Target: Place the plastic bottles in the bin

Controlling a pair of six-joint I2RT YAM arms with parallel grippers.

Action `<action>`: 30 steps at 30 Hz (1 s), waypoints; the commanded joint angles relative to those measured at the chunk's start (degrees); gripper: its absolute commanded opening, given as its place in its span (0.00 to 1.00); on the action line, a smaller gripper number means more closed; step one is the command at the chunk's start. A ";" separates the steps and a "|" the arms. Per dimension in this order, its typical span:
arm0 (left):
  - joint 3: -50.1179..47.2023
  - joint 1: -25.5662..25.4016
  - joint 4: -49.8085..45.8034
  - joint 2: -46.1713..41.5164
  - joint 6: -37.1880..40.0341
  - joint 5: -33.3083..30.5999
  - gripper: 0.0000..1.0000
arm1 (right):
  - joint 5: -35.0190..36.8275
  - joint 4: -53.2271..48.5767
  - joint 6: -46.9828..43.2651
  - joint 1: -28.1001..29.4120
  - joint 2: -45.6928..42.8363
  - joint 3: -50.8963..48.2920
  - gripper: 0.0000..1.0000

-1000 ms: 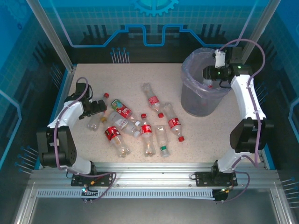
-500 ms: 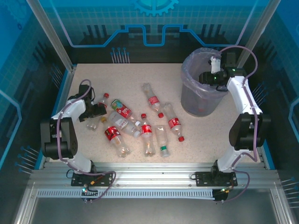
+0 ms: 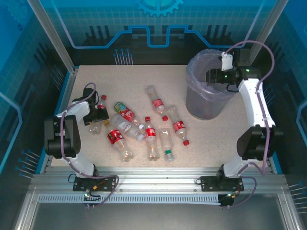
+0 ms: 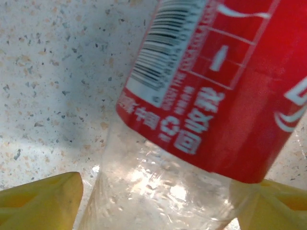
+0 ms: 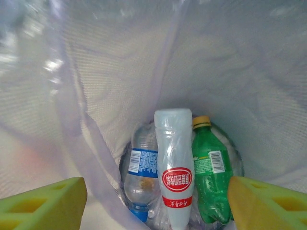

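Straddling red-label bottle [image 4: 220, 96] at table [image 3: 144, 76] left w/ L gripper [image 3: 97, 116]; clamp unclear. Squeeze firm mid-body, lift before swinging to bin [image 3: 196, 103]. R gripper [image 3: 214, 75] spread, empty, above it.

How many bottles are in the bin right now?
3, side by side at the bin bottom: blue-label bottle left, white bottle middle, green bottle right. More may lie hidden underneath.
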 commanded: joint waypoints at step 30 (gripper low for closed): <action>2.26 -16.79 6.43 -17.16 3.21 15.96 0.41 | 2.56 14.82 17.58 36.75 -19.12 -17.55 0.79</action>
